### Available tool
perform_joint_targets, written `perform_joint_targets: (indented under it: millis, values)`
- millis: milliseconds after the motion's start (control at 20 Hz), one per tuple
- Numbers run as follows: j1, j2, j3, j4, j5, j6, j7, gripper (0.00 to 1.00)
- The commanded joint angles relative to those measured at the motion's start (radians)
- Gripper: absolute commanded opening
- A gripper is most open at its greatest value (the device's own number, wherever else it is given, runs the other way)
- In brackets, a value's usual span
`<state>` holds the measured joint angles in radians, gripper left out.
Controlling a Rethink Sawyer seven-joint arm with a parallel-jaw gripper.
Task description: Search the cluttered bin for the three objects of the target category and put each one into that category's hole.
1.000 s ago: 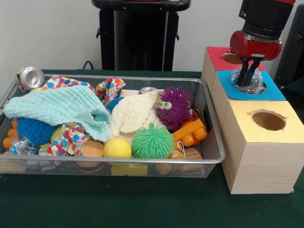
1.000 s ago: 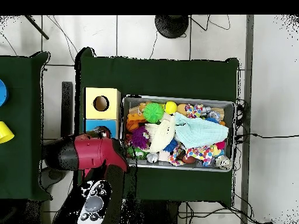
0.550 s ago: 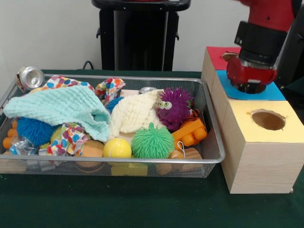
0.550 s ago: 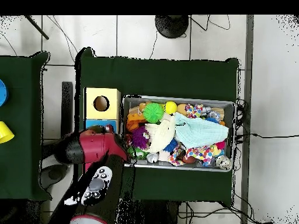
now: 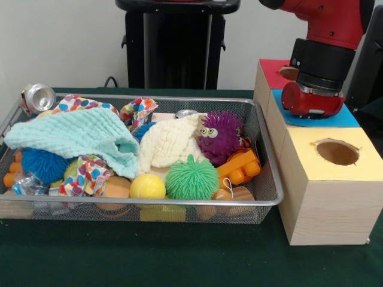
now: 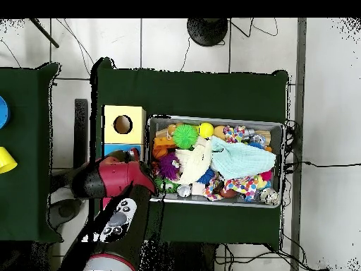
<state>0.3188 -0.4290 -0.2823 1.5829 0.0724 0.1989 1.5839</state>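
Fingers hidden behind the red wrist housing in the front view and under the arm from overhead, so cannot tell how far open or whether anything is held. Gripper (image 5: 312,100) low over the blue-topped box (image 5: 349,117), right over where its hole should be; hole itself covered. Probably mid-drop or just off a drop, judging from that placement. Red-topped box (image 5: 272,67) just beyond on the far side, hole partly visible; yellow-topped box (image 5: 335,152) nearest, hole open and empty-looking. Three boxes in a row touching, just right of the wire bin (image 5: 263,173), presumably so the carry from bin to hole is short. Target category not evident from the pictures, so which bin items count cannot be said. Bin crowded: teal cloth (image 5: 78,134) draped over the left half, hiding whatever is below; cream cloth (image 5: 170,143) mid-bin; purple fuzzy toy (image 5: 220,136) with googly eyes, green spiky ball (image 5: 192,177), yellow ball (image 5: 147,186), orange plastic piece (image 5: 239,167), blue spiky ball (image 5: 43,164), patterned cloths, crushed can (image 5: 37,97) on the far-left rim. Green counter (image 5: 179,257) under everything. Cloths likely need shifting to search further.
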Motion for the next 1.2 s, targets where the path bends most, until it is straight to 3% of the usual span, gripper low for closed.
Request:
perform_joint_targets:
  millis: [50,400,700,900,1000,1200]
  values:
    - [-0.064,0.189,0.09,-0.054,-0.034,-0.092,0.135,0.0]
    - [-0.062,0.163,0.088,-0.039,-0.029,-0.059,0.136,0.0]
    - [-0.048,-0.034,0.072,0.033,-0.001,0.166,0.123,0.0]
    - [-0.043,-0.131,0.057,0.012,0.013,0.328,0.108,0.0]
    - [-0.044,-0.16,0.056,0.005,0.014,0.371,0.107,0.0]
    - [-0.066,-0.201,0.089,0.033,0.018,0.351,0.11,0.0]
